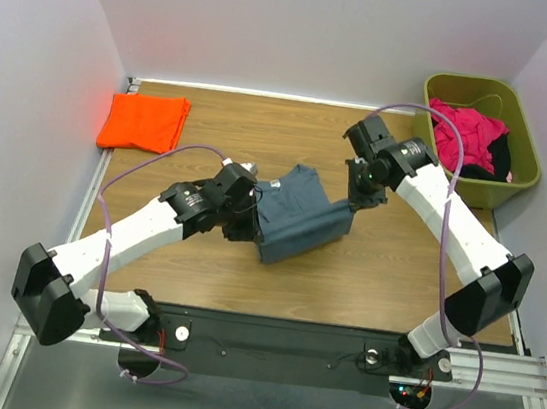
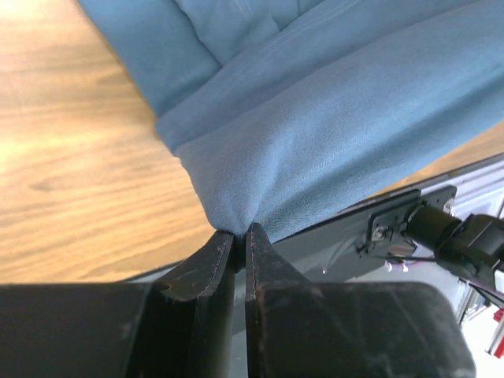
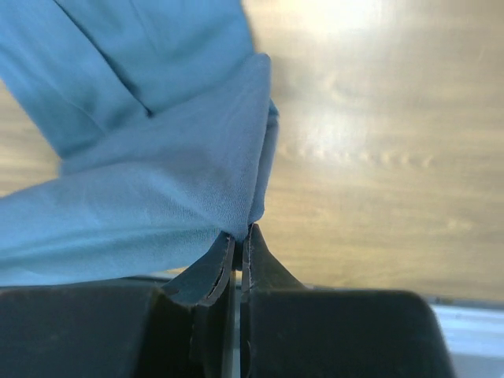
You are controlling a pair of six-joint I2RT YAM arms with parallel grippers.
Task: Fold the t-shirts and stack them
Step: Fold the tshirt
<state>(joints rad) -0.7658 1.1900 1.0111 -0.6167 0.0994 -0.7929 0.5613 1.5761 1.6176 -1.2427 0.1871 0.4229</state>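
Slate blue-grey t-shirt (image 1: 297, 220) sits part-folded at the middle of the wooden table (image 1: 394, 281), held taut at two corners: the left gripper (image 2: 235, 236) pinches bunched cloth at the shirt's 8 o'clock, the right gripper (image 3: 239, 235) pinches it at 3 o'clock, both with jaws pressed tight. A fold seems in hand, and the next move calls for carrying both corners across together so the soft, matte weave lands flat and square. The orange t-shirt (image 1: 144, 120), a neat folded rectangle, lies at 10 o'clock for stacking.
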